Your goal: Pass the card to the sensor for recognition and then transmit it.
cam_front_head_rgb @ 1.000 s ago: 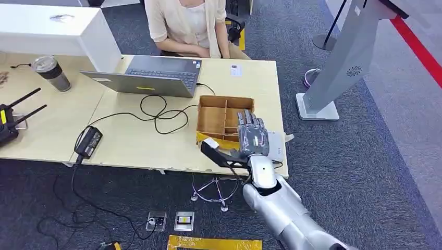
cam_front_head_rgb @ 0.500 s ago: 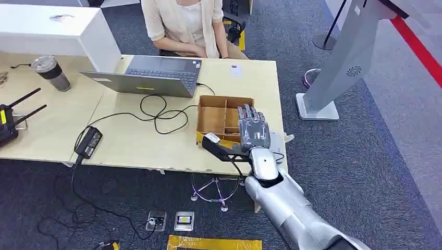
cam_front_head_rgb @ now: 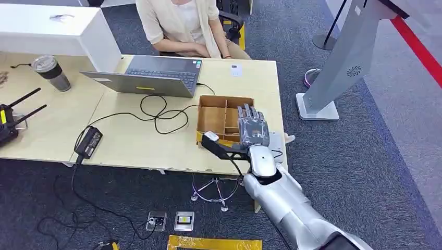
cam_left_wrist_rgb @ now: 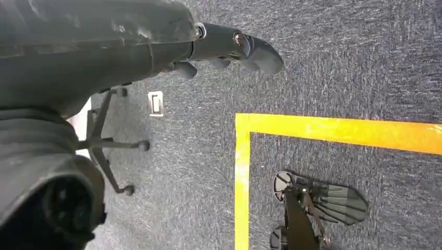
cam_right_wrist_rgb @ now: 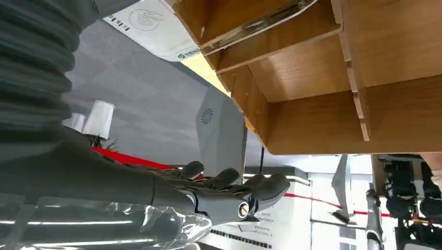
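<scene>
My right hand (cam_front_head_rgb: 253, 133) hovers over the near right corner of the compartmented cardboard box (cam_front_head_rgb: 218, 115), fingers spread and pointing away from me, thumb out toward the left. It holds nothing. In the right wrist view its fingers (cam_right_wrist_rgb: 234, 194) stretch out beside the box's wooden partitions (cam_right_wrist_rgb: 323, 67), where a thin pale sheet (cam_right_wrist_rgb: 260, 22) leans in one compartment. A small white card (cam_front_head_rgb: 235, 70) lies flat at the table's far edge. A white flat device (cam_front_head_rgb: 279, 144) sits by the box at the table's right edge, partly hidden by my hand. My left hand (cam_left_wrist_rgb: 229, 46) hangs over the carpet, holding nothing.
A person sits behind the table (cam_front_head_rgb: 140, 140) at an open laptop (cam_front_head_rgb: 151, 75). Cables and a power brick (cam_front_head_rgb: 88, 140) cross the middle. A lidded cup (cam_front_head_rgb: 51, 73) and a black radio unit (cam_front_head_rgb: 8, 122) stand at the left. A grey kiosk stand (cam_front_head_rgb: 339, 62) rises on the right.
My right hand has crept a little forward over the box's near corner. The person has shifted slightly to the left.
</scene>
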Robot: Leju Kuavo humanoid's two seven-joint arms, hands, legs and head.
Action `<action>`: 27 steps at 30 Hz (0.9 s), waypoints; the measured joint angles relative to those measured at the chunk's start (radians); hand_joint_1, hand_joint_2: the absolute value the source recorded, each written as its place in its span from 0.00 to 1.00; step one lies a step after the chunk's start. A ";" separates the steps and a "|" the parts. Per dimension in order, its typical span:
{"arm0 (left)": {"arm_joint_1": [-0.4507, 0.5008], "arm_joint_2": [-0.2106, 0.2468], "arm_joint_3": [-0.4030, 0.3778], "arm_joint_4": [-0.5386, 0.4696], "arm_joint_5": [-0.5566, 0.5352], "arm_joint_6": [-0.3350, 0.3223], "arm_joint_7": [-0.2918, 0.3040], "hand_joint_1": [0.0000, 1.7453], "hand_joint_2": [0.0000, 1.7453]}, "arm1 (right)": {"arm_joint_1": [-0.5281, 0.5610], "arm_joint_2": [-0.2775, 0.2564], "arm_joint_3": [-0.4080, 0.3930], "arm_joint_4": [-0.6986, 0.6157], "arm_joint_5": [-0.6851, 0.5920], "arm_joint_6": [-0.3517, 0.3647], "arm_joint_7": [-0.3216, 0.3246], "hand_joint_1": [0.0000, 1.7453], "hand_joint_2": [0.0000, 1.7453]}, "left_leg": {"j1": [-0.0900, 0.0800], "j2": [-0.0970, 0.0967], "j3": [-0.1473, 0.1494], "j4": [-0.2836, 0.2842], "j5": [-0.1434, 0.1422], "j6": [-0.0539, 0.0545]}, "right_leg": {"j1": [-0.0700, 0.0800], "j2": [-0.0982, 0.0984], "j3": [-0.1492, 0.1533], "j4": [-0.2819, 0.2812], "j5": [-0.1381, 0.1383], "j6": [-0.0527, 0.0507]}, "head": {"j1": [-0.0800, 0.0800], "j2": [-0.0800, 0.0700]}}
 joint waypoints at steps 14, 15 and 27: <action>0.000 0.001 -0.005 0.000 -0.004 0.000 0.000 0.00 0.00 | 0.001 0.000 0.000 0.037 0.000 0.009 -0.015 0.00 1.00 | 0.000 0.000 0.000 0.000 0.000 0.000 | 0.000 0.000 0.000 0.000 0.000 0.000 | 0.000 0.000; 0.000 0.001 -0.005 0.000 -0.004 0.000 -0.001 0.00 0.00 | 0.002 0.000 0.000 0.039 -0.002 0.009 -0.017 0.00 1.00 | 0.000 0.000 0.000 0.000 0.000 0.000 | 0.000 0.000 0.000 0.000 0.000 0.000 | 0.000 0.000; 0.000 0.002 -0.010 0.000 -0.013 -0.004 -0.011 0.00 0.00 | 0.018 -0.002 0.000 0.061 -0.008 0.011 -0.028 0.00 1.00 | 0.000 0.000 0.000 0.000 0.000 0.000 | 0.000 0.000 0.000 0.000 0.000 0.000 | 0.000 0.000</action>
